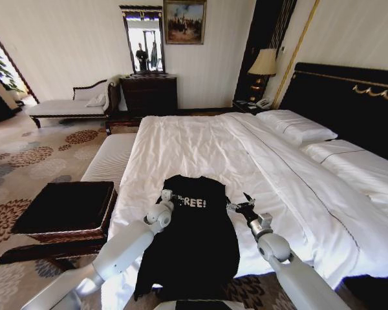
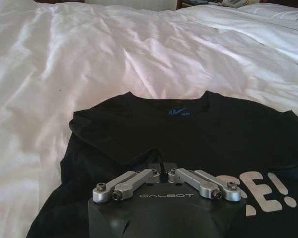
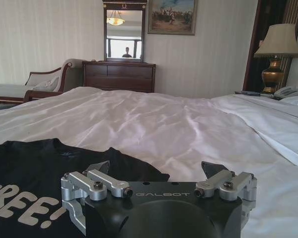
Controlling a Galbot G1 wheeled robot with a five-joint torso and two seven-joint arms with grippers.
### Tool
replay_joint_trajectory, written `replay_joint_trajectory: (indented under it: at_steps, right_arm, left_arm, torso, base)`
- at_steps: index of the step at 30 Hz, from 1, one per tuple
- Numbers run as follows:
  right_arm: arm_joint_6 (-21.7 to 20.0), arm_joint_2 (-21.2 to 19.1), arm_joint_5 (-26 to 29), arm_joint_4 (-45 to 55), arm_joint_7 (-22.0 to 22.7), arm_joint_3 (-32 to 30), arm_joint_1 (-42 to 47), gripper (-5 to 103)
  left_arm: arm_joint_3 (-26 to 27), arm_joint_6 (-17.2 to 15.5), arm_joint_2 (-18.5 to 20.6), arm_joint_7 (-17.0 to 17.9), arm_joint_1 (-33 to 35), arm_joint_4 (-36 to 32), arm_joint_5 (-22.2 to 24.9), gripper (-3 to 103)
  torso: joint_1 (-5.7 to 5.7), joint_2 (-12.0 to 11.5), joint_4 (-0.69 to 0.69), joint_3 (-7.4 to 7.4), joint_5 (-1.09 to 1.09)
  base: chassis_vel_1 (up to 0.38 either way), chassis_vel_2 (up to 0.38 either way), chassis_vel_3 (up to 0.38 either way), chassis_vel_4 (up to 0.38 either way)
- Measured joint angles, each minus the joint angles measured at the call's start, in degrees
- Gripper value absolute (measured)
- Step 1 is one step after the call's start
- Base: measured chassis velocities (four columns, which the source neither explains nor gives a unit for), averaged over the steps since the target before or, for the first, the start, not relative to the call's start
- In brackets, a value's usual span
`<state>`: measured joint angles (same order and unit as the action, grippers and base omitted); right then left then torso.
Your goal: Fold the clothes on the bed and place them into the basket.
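The clothes are one black T-shirt point(image 1: 194, 242) with white "FREE!" lettering, lying chest up at the foot of the bed point(image 1: 200, 145), its lower part hanging over the edge. My left gripper point(image 1: 166, 196) is at its left shoulder. In the left wrist view this left gripper point(image 2: 161, 168) is shut, pinching a raised ridge of the T-shirt point(image 2: 188, 129) below the collar. My right gripper point(image 1: 238, 205) is open at the shirt's right sleeve. Seen from the right wrist, the right gripper point(image 3: 156, 169) straddles the T-shirt's point(image 3: 35, 163) edge. The basket point(image 1: 64, 206) stands on the bench to the left of the bed.
A white-cushioned bench point(image 1: 110, 158) lies along the bed's left side, reaching beyond the basket. Pillows point(image 1: 297, 126) and the black headboard point(image 1: 349, 103) are at far right. A chaise point(image 1: 71, 106), dresser point(image 1: 149, 93) and lamp point(image 1: 264, 64) line the far wall. Patterned carpet is open at left.
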<state>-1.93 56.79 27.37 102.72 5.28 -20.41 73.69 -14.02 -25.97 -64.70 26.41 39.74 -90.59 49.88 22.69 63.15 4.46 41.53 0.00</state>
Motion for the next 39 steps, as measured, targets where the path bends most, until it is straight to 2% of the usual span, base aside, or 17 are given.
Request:
replay_joint_trajectory:
  at_steps: [1, 2, 5, 7, 10, 11, 13, 14, 17, 18, 20, 22, 24, 26, 33, 36, 39]
  right_arm:
    - [0.0, 0.0, 0.0, -0.1, 0.0, 0.1, -0.1, 100]
    - [0.0, 0.0, 0.0, -0.1, 0.0, 0.1, -0.1, 100]
    - [0.0, 0.1, 0.2, -0.4, 0.0, 0.4, -0.5, 100]
    - [0.0, 0.2, 0.2, -0.4, 0.0, 0.4, -0.6, 100]
    - [0.0, 0.3, 0.4, -0.7, 0.0, 0.3, -0.9, 100]
    - [0.0, 0.3, 0.6, -0.8, 0.1, 0.1, -1.0, 100]
    - [-0.1, 0.2, 0.7, -0.8, 0.1, 0.0, -1.1, 100]
    - [-0.2, 0.2, 1.2, -1.2, 0.2, -0.4, -1.5, 100]
    - [-0.6, -0.1, 2.8, -1.7, 0.3, -0.7, -2.4, 100]
    - [-1.1, -0.4, 4.4, -2.0, 0.3, -0.7, -3.0, 100]
    - [-2.5, -0.8, 9.0, -3.1, 0.3, -0.4, -5.6, 100]
    - [-3.0, -0.8, 10.9, -4.1, 0.3, 0.0, -7.1, 100]
    - [-4.1, -0.6, 15.4, -6.9, 0.2, 1.3, -10.7, 100]
    - [-5.1, -0.4, 18.7, -8.9, 0.3, 2.1, -13.0, 100]
    - [-5.9, 0.8, 20.5, -12.2, 0.7, 3.0, -16.1, 100]
    - [-5.9, 1.2, 20.1, -13.0, 0.9, 3.2, -16.5, 100]
    - [-5.9, 1.1, 20.0, -13.1, 0.9, 3.2, -16.5, 100]
  left_arm:
    - [0.9, 0.0, 0.5, -0.7, 1.0, -1.1, -0.7, 6]
    - [0.9, 0.0, 0.5, -0.7, 1.0, -1.1, -0.7, 6]
    - [2.9, -0.2, 1.8, -1.9, 4.0, -4.1, -3.6, 22]
    - [3.8, -0.2, 2.3, -2.4, 5.2, -5.0, -5.0, 22]
    - [8.5, 1.6, 4.4, -4.0, 10.7, -8.6, -7.8, 38]
    - [9.9, 1.9, 4.8, -4.3, 11.9, -9.9, -7.8, 43]
    - [11.3, 1.9, 5.1, -4.4, 12.7, -11.3, -7.3, 43]
    - [13.8, 1.8, 5.5, -4.4, 14.2, -14.1, -5.2, 54]
    - [16.9, 2.3, 6.0, -4.4, 15.1, -15.7, -3.2, 59]
    - [18.2, 2.8, 6.2, -4.4, 14.8, -15.2, -1.8, 65]
    - [19.6, 3.2, 6.3, -4.5, 12.3, -10.9, 0.7, 76]
    - [19.9, 3.4, 6.1, -5.0, 10.9, -8.1, 1.6, 76]
    - [19.9, 3.9, 5.1, -6.1, 7.4, -1.5, 2.5, 87]
    - [19.6, 4.2, 3.6, -6.4, 4.8, 2.9, 2.6, 97]
    - [18.5, 4.0, -1.3, -6.7, 0.2, 11.2, 4.8, 101]
    - [17.4, 4.0, -4.1, -8.6, -2.8, 17.1, 5.9, 98]
    - [16.8, 4.0, -5.2, -8.9, -4.3, 20.0, 5.7, 97]
  torso:
    - [0.00, 0.0, -0.01, 0.00, 0.00]
    - [0.00, 0.0, -0.01, 0.00, 0.00]
    - [0.00, 0.0, 0.00, 0.00, 0.00]
    - [0.00, 0.0, 0.00, -0.01, -0.01]
    - [0.00, 0.0, -0.03, 0.00, -0.01]
    - [0.00, 0.0, -0.03, 0.00, -0.03]
    - [0.00, 0.0, -0.02, 0.00, -0.02]
    - [0.00, 0.0, -0.02, -0.01, -0.01]
    - [0.00, 0.0, 0.00, -0.01, 0.00]
    - [-0.01, 0.0, 0.00, -0.01, 0.00]
    - [-0.01, 0.0, 0.02, -0.01, -0.01]
    - [0.00, 0.0, 0.02, -0.01, -0.01]
    - [0.00, 0.0, -0.04, 0.01, -0.02]
    - [0.02, 0.0, -0.02, 0.01, 0.00]
    - [0.01, 0.0, 0.01, 0.00, 0.00]
    - [0.01, 0.0, -0.01, 0.00, 0.00]
    - [0.01, 0.0, -0.01, 0.00, 0.01]
  base:
    - [0.000, 0.000, 0.000, 0.000]
    - [0.000, 0.000, 0.000, 0.000]
    - [0.000, 0.000, 0.000, 0.000]
    - [0.000, 0.000, 0.000, 0.000]
    - [0.000, 0.000, 0.000, 0.000]
    - [0.000, 0.000, 0.000, 0.000]
    - [0.000, 0.000, 0.000, 0.000]
    - [0.000, 0.000, 0.000, 0.000]
    - [0.000, 0.000, 0.000, 0.000]
    - [0.000, 0.000, 0.000, 0.000]
    - [0.000, 0.000, 0.000, 0.000]
    - [0.000, 0.000, 0.000, 0.000]
    - [0.000, 0.000, 0.000, 0.000]
    - [0.000, 0.000, 0.000, 0.000]
    - [0.000, 0.000, 0.000, 0.000]
    - [0.000, 0.000, 0.000, 0.000]
    - [0.000, 0.000, 0.000, 0.000]
